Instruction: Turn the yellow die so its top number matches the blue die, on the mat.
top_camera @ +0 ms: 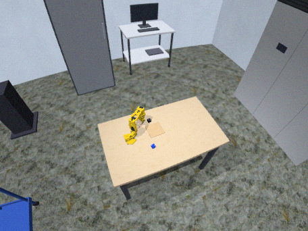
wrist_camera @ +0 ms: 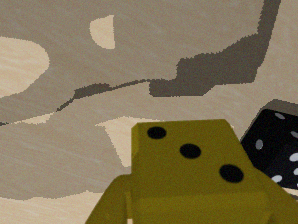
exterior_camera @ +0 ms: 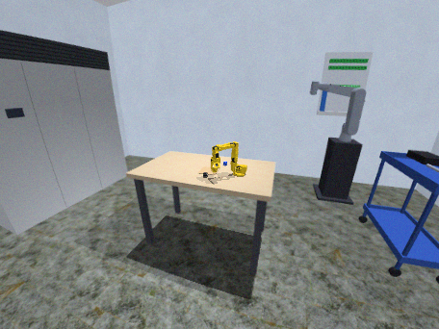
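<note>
— Three pips face my wrist camera; where's the yellow die (wrist_camera: 190,170)?
— Clamped in my gripper (top_camera: 144,119), raised beside the black die (wrist_camera: 275,145). Next, I'd judge: rotate, lower onto the mat (top_camera: 156,130).

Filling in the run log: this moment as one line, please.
gripper: jaws shut on yellow die, three-pip face to wrist camera | black die beside | blue die on table

Top view: high and far, angled down on the whole table (top_camera: 189,148) and room. Exterior view: distant, well above table height, facing the table's (exterior_camera: 168,175) long side, arm mid-frame. Wrist view: very close, probably looking down past the pincer at the tabletop (wrist_camera: 45,150). Top and exterior share table and arm (top_camera: 135,125).
</note>
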You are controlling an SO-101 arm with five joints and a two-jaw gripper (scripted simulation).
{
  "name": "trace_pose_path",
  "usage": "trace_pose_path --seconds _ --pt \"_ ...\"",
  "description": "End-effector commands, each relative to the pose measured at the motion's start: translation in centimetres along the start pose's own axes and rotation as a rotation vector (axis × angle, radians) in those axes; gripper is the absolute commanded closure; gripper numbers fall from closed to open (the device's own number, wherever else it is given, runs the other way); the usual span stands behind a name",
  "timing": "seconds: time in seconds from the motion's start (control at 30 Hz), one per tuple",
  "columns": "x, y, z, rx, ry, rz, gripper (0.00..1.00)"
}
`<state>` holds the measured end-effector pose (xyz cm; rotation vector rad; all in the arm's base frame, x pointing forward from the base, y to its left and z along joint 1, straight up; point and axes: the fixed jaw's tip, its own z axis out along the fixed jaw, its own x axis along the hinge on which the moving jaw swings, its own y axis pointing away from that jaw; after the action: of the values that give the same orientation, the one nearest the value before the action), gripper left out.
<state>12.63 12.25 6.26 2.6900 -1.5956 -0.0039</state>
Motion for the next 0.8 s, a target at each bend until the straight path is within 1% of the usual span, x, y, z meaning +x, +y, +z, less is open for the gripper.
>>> trace_pose_path --seconds 0.0,0.13,0.4,0.77 --pt "-0.13 -0.67 -1.12 0.072 -0.017 -0.106 1.0" --pt "-0.08 -0.68 -1.12 0.072 -0.014 -0.179 1.0" --pt "-0.03 -0.69 -1.12 0.073 -0.012 -0.243 1.0" --pt "-0.01 -0.69 -1.12 0.073 -0.011 -0.265 1.0"
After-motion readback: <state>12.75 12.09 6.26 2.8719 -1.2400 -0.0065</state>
